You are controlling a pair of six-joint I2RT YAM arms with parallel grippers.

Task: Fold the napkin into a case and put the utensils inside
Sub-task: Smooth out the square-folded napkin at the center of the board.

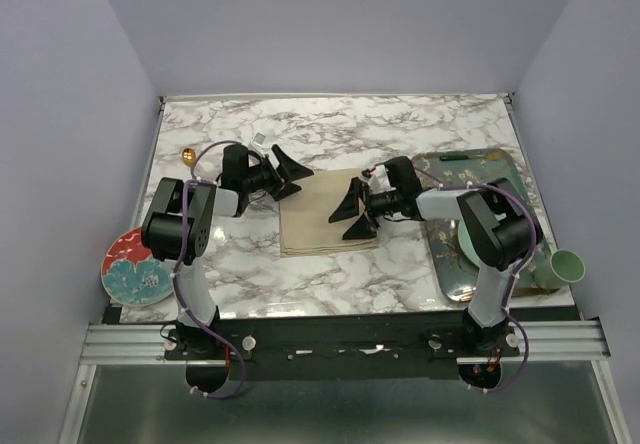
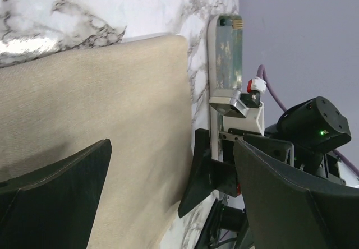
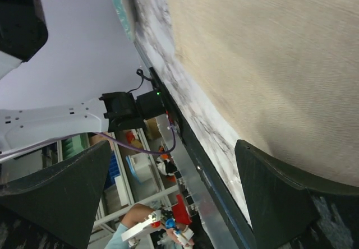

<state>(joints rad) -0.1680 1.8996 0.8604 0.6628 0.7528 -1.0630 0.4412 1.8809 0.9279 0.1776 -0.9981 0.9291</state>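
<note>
Near edge, 7 and 5 o'clock: both arm bases are bolted far apart.

At 8 o'clock, a red and teal plate (image 1: pixel 135 269) overhangs the table's (image 1: pixel 330 129) left edge. At 4 o'clock, a pale green cup (image 1: pixel 565 267) stands just off the near right corner.

Centre: the napkin (image 1: pixel 310 229) lies flat on the marble top as a roughly square sheet, not formed into a case.

The right gripper (image 1: pixel 345 220) sits above the napkin's right half, pointing toward 9 o'clock. Its fingers are spread wide and hold nothing.

The left gripper (image 1: pixel 298 178) is at the napkin's far left corner, pointing toward 3 o'clock. Its fingers are equally wide apart and empty. Neither gripper touches the cloth.

At 3 o'clock, a dark patterned tray (image 1: pixel 470 169) lies beside the napkin, partly under the right arm.

At 10 o'clock, well apart from the napkin, a small gold utensil (image 1: pixel 187 154) shows only its round end.
</note>
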